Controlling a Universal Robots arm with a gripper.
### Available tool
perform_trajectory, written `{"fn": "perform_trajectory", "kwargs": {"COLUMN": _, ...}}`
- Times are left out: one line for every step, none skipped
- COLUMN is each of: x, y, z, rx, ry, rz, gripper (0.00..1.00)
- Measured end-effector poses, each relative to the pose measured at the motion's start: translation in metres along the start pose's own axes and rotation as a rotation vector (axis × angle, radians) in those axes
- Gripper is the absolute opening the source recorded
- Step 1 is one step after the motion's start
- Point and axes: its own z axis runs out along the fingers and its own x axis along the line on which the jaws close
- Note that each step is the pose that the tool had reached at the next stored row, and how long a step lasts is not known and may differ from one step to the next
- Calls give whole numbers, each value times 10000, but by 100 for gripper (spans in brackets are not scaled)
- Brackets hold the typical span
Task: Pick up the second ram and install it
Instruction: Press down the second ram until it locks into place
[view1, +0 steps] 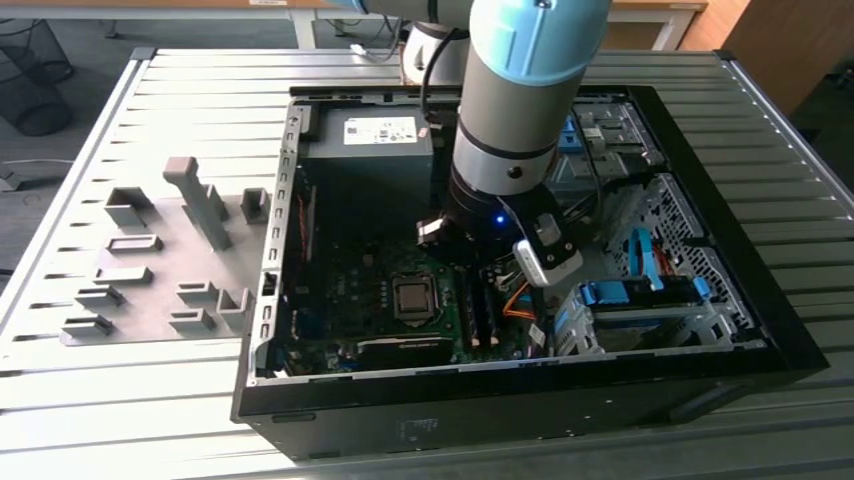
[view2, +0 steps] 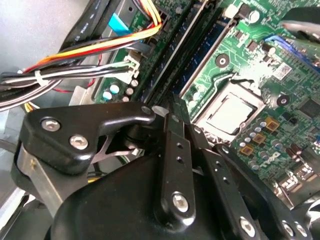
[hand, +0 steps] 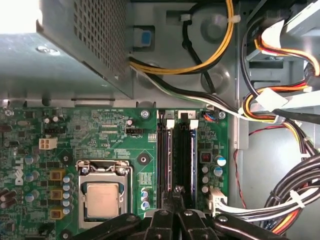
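The end effector (hand: 172, 212) hung low inside the open computer case (view1: 747, 350), right over the memory slots (hand: 177, 155) beside the processor (hand: 102, 200), its fingers drawn together, apparently pressing the second ram (hand: 191, 160) down into its slot.

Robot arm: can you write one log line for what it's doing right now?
arm: inside computer case | gripper: over memory slots beside processor socket | fixture blocks: outside case

Single arm (view1: 514, 110) reaches steeply down from the far edge, wrist low, near vertical. Gripper (hand: 176, 212) points downward; in both wrist views its black jaws stand drawn close together, tips nearly meeting.
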Motion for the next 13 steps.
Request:
{"fn": "perform_trajectory", "kwargs": {"x": 1, "y": 1, "z": -34, "rx": -4, "ry": 0, "rz": 0, "gripper": 11}}
{"fn": "perform_trajectory", "kwargs": {"x": 3, "y": -2, "z": -84, "rx": 17, "ry": 7, "rz": 1, "gripper": 11}}
{"fn": "perform_trajectory", "kwargs": {"x": 4, "y": -1, "z": -126, "rx": 22, "ry": 9, "rz": 0, "gripper": 11}}
{"fn": "perform_trajectory", "kwargs": {"x": 4, "y": -1, "z": -154, "rx": 19, "ry": 7, "rz": 1, "gripper": 11}}
{"fn": "perform_trajectory", "kwargs": {"x": 4, "y": -1, "z": -182, "rx": 22, "ry": 8, "rz": 1, "gripper": 11}}
{"fn": "perform_trajectory", "kwargs": {"x": 5, "y": 0, "z": -206, "rx": 24, "ry": 9, "rz": 1, "gripper": 11}}
{"fn": "perform_trajectory", "kwargs": {"x": 5, "y": 0, "z": -213, "rx": 23, "ry": 9, "rz": 0, "gripper": 11}}
{"fn": "perform_trajectory", "kwargs": {"x": 5, "y": 0, "z": -212, "rx": 21, "ry": 8, "rz": 0, "gripper": 11}}
{"fn": "perform_trajectory", "kwargs": {"x": 5, "y": 0, "z": -212, "rx": 20, "ry": 8, "rz": 0, "gripper": 11}}
{"fn": "perform_trajectory", "kwargs": {"x": 5, "y": 0, "z": -217, "rx": 22, "ry": 8, "rz": 0, "gripper": 11}}
{"fn": "perform_trajectory", "kwargs": {"x": 5, "y": 0, "z": -220, "rx": 22, "ry": 8, "rz": 0, "gripper": 11}}
{"fn": "perform_trajectory", "kwargs": {"x": 5, "y": 0, "z": -220, "rx": 23, "ry": 9, "rz": 1, "gripper": 11}}
{"fn": "perform_trajectory", "kwargs": {"x": 5, "y": 0, "z": -220, "rx": 22, "ry": 9, "rz": 1, "gripper": 11}}
